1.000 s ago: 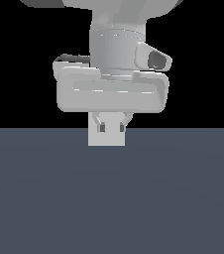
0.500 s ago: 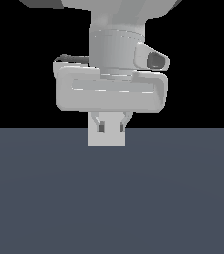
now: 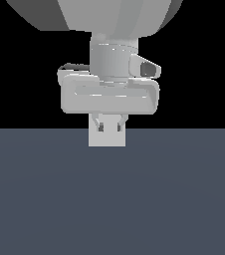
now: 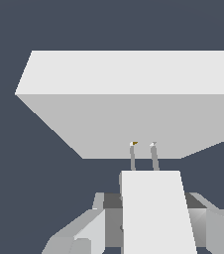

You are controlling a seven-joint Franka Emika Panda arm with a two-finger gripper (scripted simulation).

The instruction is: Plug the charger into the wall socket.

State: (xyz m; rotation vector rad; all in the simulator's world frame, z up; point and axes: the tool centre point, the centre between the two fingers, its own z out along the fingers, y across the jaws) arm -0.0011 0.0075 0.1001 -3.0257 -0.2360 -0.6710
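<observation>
Wrist view is showing the charger [image 4: 156, 208] sitting clamped between the fingers [image 4: 91, 228], its two prongs [image 4: 143, 156] pointing straight at the wall socket [image 4: 134, 119] just ahead; their tips are lying at its face, seemingly touching; the push needs to run along the prongs' axis.

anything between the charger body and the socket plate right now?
Only the charger's own two prongs, bridging to the socket face with their tips at it. No other object sits there. The wrist view shows this; the exterior view hides that stretch.
</observation>
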